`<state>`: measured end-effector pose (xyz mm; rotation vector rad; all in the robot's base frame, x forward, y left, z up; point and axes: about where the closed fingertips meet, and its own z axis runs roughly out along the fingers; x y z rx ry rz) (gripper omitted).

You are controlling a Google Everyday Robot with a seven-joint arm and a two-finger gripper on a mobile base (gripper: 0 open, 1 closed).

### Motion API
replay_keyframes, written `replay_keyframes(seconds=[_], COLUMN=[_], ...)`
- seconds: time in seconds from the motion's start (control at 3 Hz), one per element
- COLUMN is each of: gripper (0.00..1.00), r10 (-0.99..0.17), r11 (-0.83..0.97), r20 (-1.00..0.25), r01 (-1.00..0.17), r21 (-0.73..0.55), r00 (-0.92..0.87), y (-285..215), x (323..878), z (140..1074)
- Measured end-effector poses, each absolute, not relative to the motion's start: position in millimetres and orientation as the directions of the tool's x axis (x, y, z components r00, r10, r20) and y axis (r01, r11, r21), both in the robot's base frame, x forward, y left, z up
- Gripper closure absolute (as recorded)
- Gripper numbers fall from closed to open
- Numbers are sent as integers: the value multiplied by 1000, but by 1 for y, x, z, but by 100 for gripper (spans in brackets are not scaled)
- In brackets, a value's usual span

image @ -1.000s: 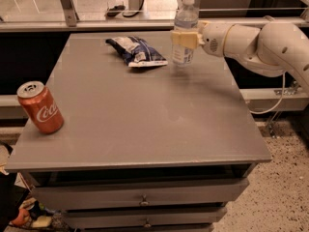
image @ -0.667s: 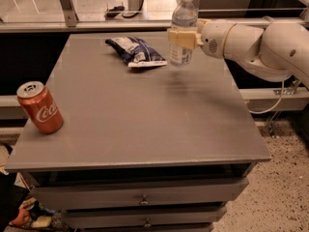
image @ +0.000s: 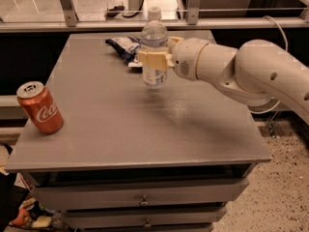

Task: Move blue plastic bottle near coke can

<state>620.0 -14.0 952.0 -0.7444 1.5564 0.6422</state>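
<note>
Grey table [image: 116, 134], speckled floor [image: 286, 190], gripper [image: 153, 61] holds bottle [image: 154, 34] aloft

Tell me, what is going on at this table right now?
The robot arm's gripper holds the blue plastic bottle upright, its fingers closed around the bottle's middle. The bottle appears lifted just clear of the grey table, over its far half. The coke can stands upright near the table's left front edge, well apart from the bottle. A blue-and-white snack bag lies behind the bottle, toward the far edge.
</note>
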Motion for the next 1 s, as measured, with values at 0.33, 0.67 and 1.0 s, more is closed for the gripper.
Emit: replay_keyframes(seconds=[0.33, 0.67, 1.0], gripper=[100, 100, 100], r10=[-109, -94, -65], r11=[581, 461, 373], r20=[-992, -994, -997], r01=[-814, -887, -928], r21=[-7, 4, 19], r00=[-69, -53, -46], y=[26, 71, 97], x=[592, 555, 533], z=[941, 938, 936])
